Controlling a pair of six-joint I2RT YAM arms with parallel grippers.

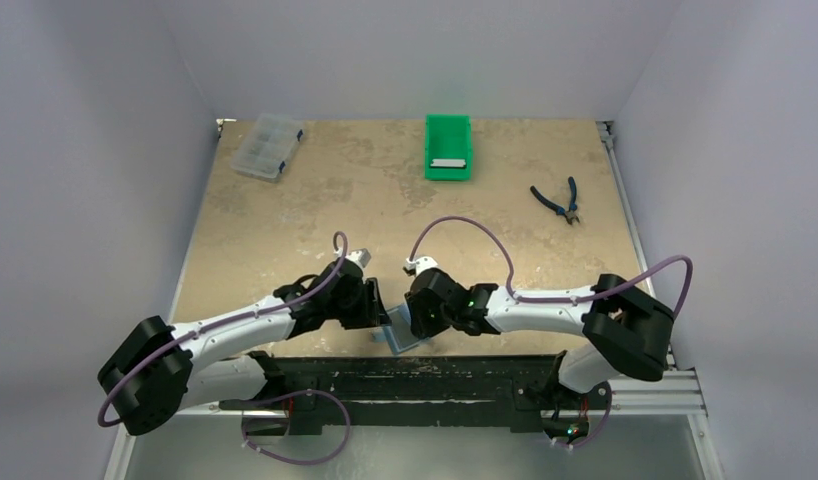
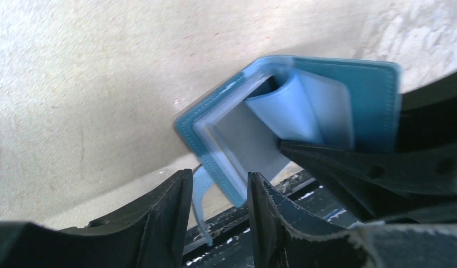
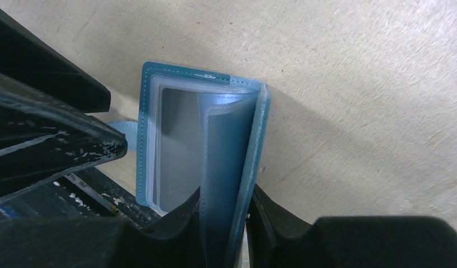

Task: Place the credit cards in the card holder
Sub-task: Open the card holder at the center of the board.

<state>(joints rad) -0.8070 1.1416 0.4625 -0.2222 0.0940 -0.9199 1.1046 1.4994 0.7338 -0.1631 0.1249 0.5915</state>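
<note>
Teal card holder (image 3: 181,145); bin (image 1: 435,140), pliers (image 1: 556,200) beyond.

Card holder (image 1: 398,335): small teal-blue folding wallet with stitched edges and pale grey-blue pocket leaves inside.
Holder state: open, its two covers spread in a V; one pocket leaf bows outward between them, and a light blue strap tab hangs from one cover.
Holder place: middle of the surface (image 1: 365,200), close to its near edge.
Holder grasp: the right claw (image 3: 223,223) pinches one cover together with a leaf; the other cover's edge sits just beyond the parted fingers of the left claw (image 2: 218,184).
Credit cards (image 1: 449,163): silvery-white, flat, lying in the green bin (image 1: 448,128) at the far middle, well apart from the holder; their number cannot be told.
</note>
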